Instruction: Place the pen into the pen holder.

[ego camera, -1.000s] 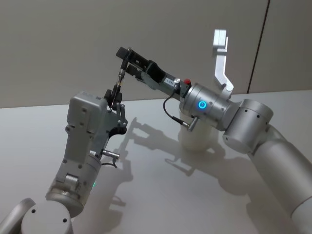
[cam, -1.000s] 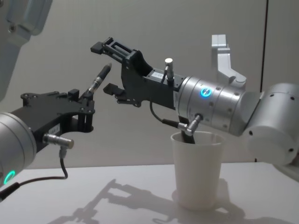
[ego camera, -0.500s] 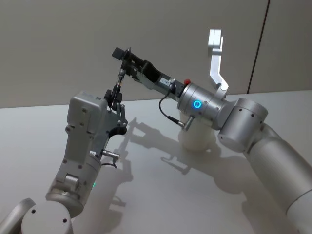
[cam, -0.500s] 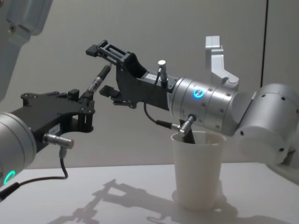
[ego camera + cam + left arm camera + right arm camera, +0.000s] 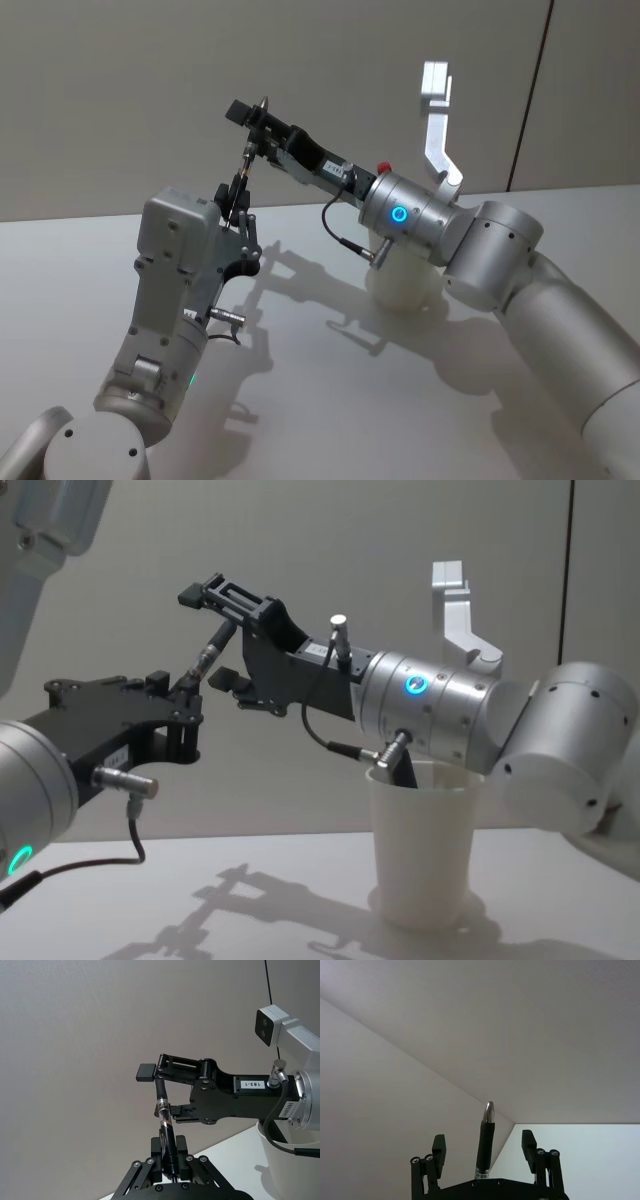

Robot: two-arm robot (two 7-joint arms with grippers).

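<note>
The pen (image 5: 164, 1122) is slim and black with a silvery band and a rounded metal tip, held up in the air, tilted, well above the bench (image 5: 330, 400). The left hand (image 5: 168, 1160) is clamped on its lower end. The right hand (image 5: 213, 630) stands wide open, its black fingers (image 5: 438, 1147) either side of the pen's upper end without touching. The pen holder (image 5: 422, 840), a plain white tapered paper cup with a rolled rim, stands upright on the bench beneath the right forearm
</note>
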